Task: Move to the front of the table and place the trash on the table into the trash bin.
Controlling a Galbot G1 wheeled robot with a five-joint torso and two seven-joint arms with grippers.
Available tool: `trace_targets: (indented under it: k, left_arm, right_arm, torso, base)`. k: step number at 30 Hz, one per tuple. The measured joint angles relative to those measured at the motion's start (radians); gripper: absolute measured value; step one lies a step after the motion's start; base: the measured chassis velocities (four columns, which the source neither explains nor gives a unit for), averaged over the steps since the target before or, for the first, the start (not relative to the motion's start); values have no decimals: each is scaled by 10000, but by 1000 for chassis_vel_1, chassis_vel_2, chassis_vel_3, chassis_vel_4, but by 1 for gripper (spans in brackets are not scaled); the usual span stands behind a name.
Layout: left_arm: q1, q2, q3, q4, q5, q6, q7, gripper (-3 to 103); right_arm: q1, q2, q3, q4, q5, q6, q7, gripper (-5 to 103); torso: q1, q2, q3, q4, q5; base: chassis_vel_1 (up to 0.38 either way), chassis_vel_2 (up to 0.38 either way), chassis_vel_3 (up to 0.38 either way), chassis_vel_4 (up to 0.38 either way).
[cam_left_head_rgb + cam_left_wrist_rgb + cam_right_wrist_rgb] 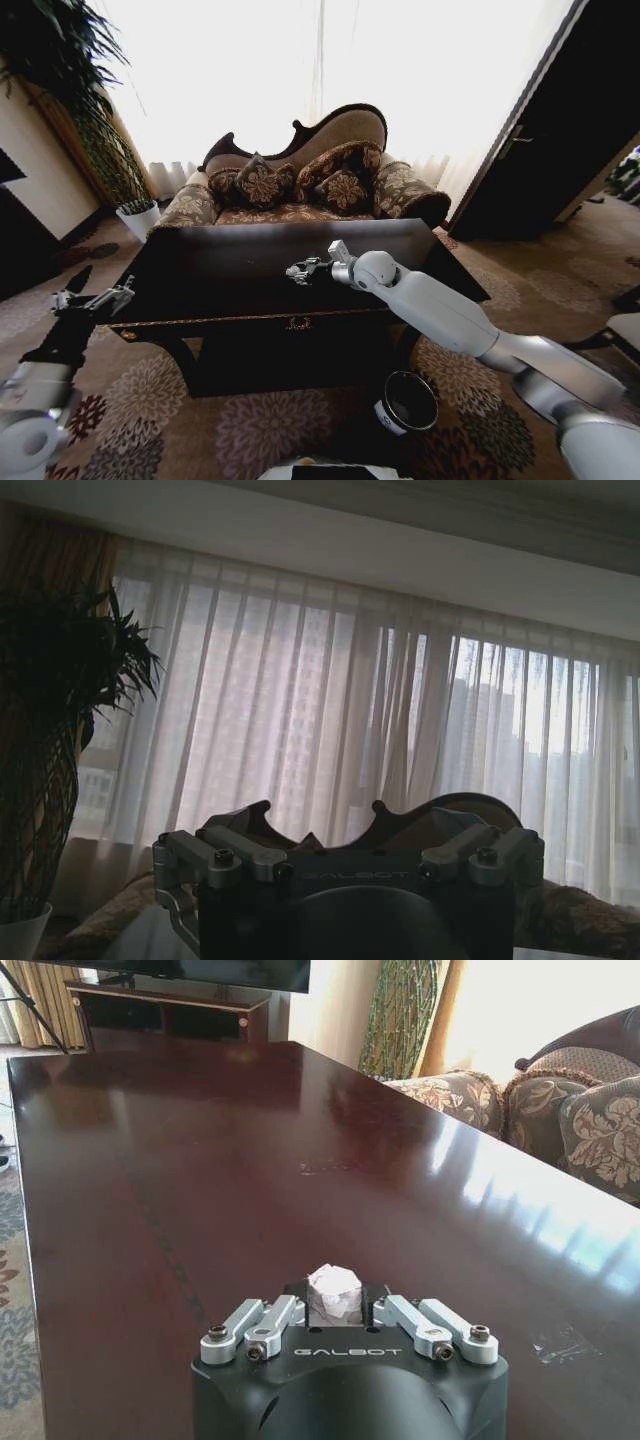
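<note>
The glossy black table (230,270) stands right in front of me, and in the right wrist view its dark top (200,1140) stretches away bare. My right gripper (298,270) hovers over the middle of the table, near its front edge. It is closing on a piece of trash, a small crumpled white paper wad (332,1292). The trash bin (405,402), a round black bucket with a white label, sits on the carpet below the table's front right part, under my right arm. My left gripper (95,295) hangs open and holds nothing, just off the table's left front corner.
A patterned sofa (300,185) with cushions stands behind the table, before bright curtains. A plant in a white pot (140,215) is at the back left and a dark door (560,130) at the right. A low dark cabinet (170,1005) lies beyond the table's far end.
</note>
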Motion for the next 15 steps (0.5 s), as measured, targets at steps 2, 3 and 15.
trace_targets:
  k: [2,3,15]
  left_arm:
    - [-9,-5,10,0,3,0,0,100]
    - [-9,-5,10,0,3,0,0,100]
    - [8,-10,5,-27,15,-6,1,100]
  right_arm:
    - [-14,-31,6,19,-3,9,-20,24]
    - [-14,-31,6,19,-3,9,-20,24]
    - [-204,-284,245,428,-2,192,-94,2]
  torso:
    - [0,0,0,0,0]
    - [0,0,0,0,0]
    - [0,0,0,0,0]
  base:
    - [0,0,0,0]
    - [0,0,0,0]
    - [0,0,0,0]
